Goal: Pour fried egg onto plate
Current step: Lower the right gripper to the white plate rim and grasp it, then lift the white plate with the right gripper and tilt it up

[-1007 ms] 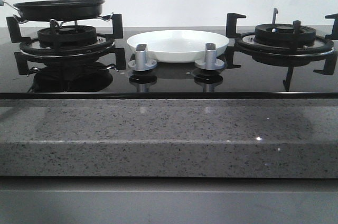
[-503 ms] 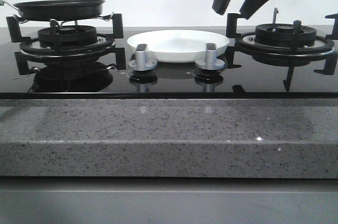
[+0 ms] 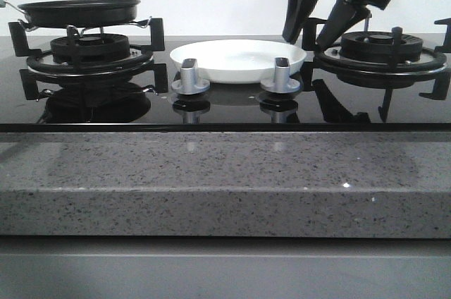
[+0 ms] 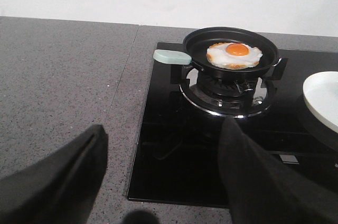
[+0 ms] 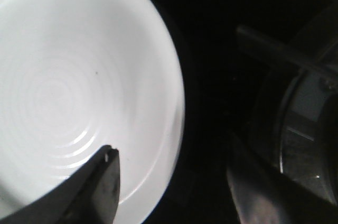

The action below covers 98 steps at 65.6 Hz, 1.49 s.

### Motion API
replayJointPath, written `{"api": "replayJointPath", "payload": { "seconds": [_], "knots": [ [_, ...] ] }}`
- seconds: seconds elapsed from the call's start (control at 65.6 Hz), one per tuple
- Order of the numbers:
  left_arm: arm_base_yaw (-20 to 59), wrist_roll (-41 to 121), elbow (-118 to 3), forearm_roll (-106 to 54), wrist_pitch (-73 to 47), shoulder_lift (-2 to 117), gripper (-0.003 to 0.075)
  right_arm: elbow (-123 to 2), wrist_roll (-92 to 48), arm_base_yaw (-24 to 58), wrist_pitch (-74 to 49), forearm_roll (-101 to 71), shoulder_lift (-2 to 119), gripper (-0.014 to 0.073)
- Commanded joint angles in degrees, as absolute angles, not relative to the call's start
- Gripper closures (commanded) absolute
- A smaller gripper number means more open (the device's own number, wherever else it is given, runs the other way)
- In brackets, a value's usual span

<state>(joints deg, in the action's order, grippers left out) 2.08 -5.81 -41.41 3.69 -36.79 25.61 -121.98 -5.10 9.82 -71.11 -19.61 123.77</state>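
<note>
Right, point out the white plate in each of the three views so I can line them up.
Front view: the plate sits mid-stove between the two burners, behind the two knobs.
Left wrist view: only part of its rim shows, cut off at the picture's right edge.
Right wrist view: it fills the left half of the picture, with the right gripper open over its rim.
Shared landmark: the glossy black stove glass.

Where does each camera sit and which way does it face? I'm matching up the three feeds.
Front view: low before the counter, facing the stove; the right gripper hangs open by the plate.
Left wrist view: on the left arm, facing the fried egg in the pan; left gripper open.
Right wrist view: above the plate's rim.
All three show the plate.
</note>
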Motion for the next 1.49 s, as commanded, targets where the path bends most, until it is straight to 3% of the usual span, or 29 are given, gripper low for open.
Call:
{"api": "replayJointPath", "payload": {
  "seconds": [0.0, 0.549, 0.778, 0.961, 1.19, 1.48],
  "knots": [
    [2.0, -6.4, -42.9, 3.8, -32.1, 26.5, 0.0262, -124.0, -5.3, 9.6, -72.6, -22.0, 120.7, 0.0127],
    [2.0, -6.4, -42.9, 3.8, -32.1, 26.5, 0.0262, -124.0, -5.5, 9.7, -74.3, -24.4, 122.9, 0.0131],
    [2.0, -6.4, -42.9, 3.8, -32.1, 26.5, 0.0262, -124.0, -5.6, 9.7, -74.4, -24.5, 122.9, 0.0374],
    [2.0, -6.4, -42.9, 3.8, -32.1, 26.5, 0.0262, -124.0, -5.6, 9.7, -74.1, -24.5, 122.9, 0.0463],
    [2.0, -6.4, -42.9, 3.8, -32.1, 26.5, 0.0262, -124.0, -3.9, 9.7, -73.4, -24.6, 122.9, 0.0664],
    [2.0, -6.4, -42.9, 3.8, -32.1, 26.5, 0.0262, -124.6, 0.0, 9.6, -69.7, -25.8, 120.9, 0.0661]
  ]
}}
